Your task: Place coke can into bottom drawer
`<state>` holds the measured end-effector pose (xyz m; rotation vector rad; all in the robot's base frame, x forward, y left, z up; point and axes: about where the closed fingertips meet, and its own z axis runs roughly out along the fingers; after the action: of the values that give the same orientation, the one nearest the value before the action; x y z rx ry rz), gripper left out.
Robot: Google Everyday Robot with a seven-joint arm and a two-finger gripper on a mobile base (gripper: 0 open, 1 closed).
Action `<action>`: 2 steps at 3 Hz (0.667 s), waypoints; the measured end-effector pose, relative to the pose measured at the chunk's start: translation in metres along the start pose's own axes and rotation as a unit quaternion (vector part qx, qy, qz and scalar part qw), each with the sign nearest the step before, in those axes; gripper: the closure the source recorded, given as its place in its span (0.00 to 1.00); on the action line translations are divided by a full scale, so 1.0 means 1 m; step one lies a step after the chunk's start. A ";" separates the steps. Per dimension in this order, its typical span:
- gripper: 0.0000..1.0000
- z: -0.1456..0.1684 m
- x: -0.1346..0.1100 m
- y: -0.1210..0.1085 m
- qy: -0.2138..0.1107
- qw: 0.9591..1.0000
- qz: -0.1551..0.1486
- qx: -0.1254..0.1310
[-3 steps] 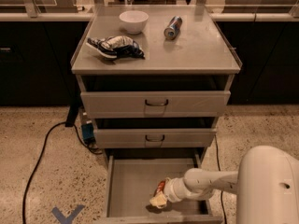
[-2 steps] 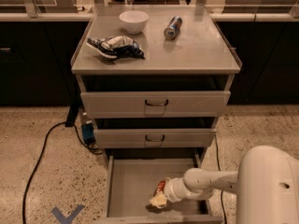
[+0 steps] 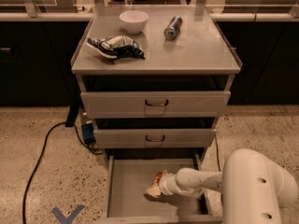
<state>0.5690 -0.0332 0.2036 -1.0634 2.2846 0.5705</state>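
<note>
The coke can (image 3: 159, 176) shows only as a small red-orange patch with a pale mark; most of it is hidden behind the end of the arm. It is inside the bottom drawer (image 3: 128, 190), low over the grey floor, near the middle and a little to the right; if it touches the floor, I cannot tell. The gripper (image 3: 154, 189) is right at the can, its pale tip pointing to the left and down; whether it clamps the can or is loose around it, I cannot tell. The white arm (image 3: 201, 180) reaches in from the right, over the drawer's side wall; its big rounded body (image 3: 259, 190) stands at the lower right.

The bottom drawer is pulled out wide; the two drawers above, upper (image 3: 156, 102) and middle (image 3: 155, 138), each have a dark loop handle. On the cabinet top (image 3: 196, 55) lie a white bowl (image 3: 133, 21), a blue-and-silver can (image 3: 173, 27) on its side, and a dark-blue-and-white bag (image 3: 116, 47); a black cable (image 3: 37, 162) runs on the speckled floor to the left.
</note>
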 end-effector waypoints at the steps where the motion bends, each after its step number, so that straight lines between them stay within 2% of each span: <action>1: 1.00 0.038 0.005 -0.029 -0.008 0.999 0.018 0.036; 2: 1.00 0.072 0.018 -0.046 0.007 0.998 0.034 0.043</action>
<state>0.6175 -0.0291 0.1309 -0.9539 2.3435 0.4893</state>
